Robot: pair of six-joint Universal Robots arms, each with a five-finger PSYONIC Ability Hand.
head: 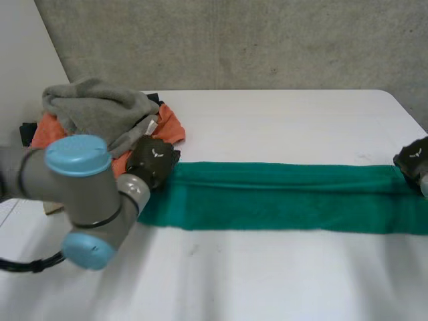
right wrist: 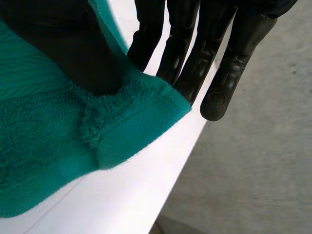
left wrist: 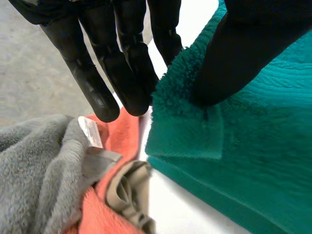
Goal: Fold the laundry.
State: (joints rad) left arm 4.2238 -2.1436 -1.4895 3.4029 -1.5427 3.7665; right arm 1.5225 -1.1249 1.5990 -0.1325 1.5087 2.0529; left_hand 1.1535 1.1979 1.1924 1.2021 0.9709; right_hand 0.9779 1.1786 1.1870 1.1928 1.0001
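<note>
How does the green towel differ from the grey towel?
The green towel lies stretched in a long flat strip on the table; the grey towel sits crumpled in a heap on an orange cloth. The left hand and the right hand pinch the green towel's two ends; no hand holds the grey towel. Both are fluffy cloth.

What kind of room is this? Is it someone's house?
Probably a robot test room, not a home: a bare concrete wall, a plain white table, and the robot's left hand and right hand pinching the ends of a green towel.
</note>
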